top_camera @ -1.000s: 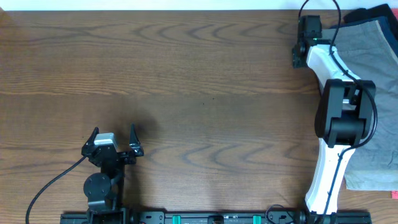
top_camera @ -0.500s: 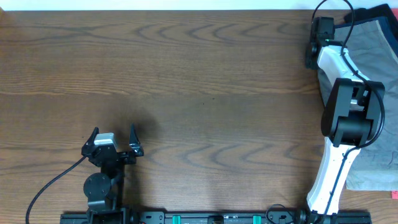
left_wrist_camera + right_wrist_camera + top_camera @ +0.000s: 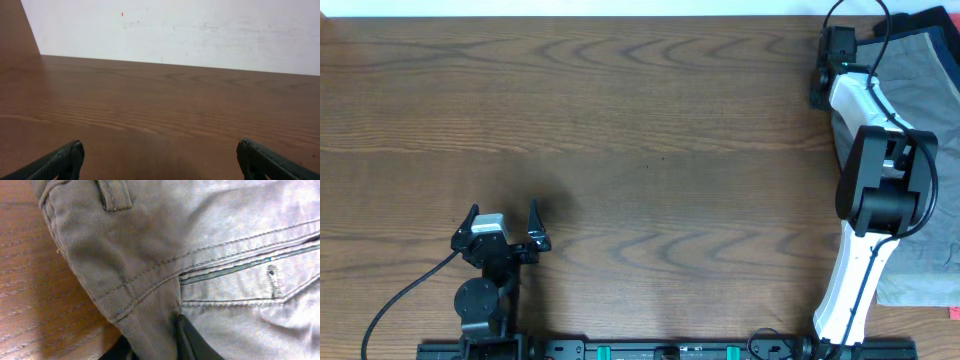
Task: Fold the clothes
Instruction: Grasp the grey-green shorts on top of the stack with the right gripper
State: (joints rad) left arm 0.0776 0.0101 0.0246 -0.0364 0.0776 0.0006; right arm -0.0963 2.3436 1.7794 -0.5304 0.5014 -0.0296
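Note:
The grey shorts [image 3: 932, 95] lie at the table's far right edge, partly under my right arm. In the right wrist view their waistband, belt loop and stitched pocket [image 3: 235, 275] fill the frame. My right gripper [image 3: 155, 347] is closing on a fold of the grey fabric near the waistband corner, which stands between the two dark fingers [image 3: 192, 340]. In the overhead view that gripper [image 3: 823, 88] sits at the shorts' left edge. My left gripper [image 3: 502, 215] rests near the front left, open and holding nothing, with its fingertips [image 3: 65, 157] wide apart over bare wood.
A dark navy garment [image 3: 920, 20] peeks out at the back right corner behind the grey shorts. More grey cloth [image 3: 920, 285] reaches towards the front right, with a small red mark [image 3: 953, 312] beside it. The wooden table [image 3: 640, 150] meets a white wall [image 3: 175, 30] at the back.
My right arm moved right onto the edge of the grey shorts, then its jaws began closing on a fold of the fabric. The left arm has not moved.

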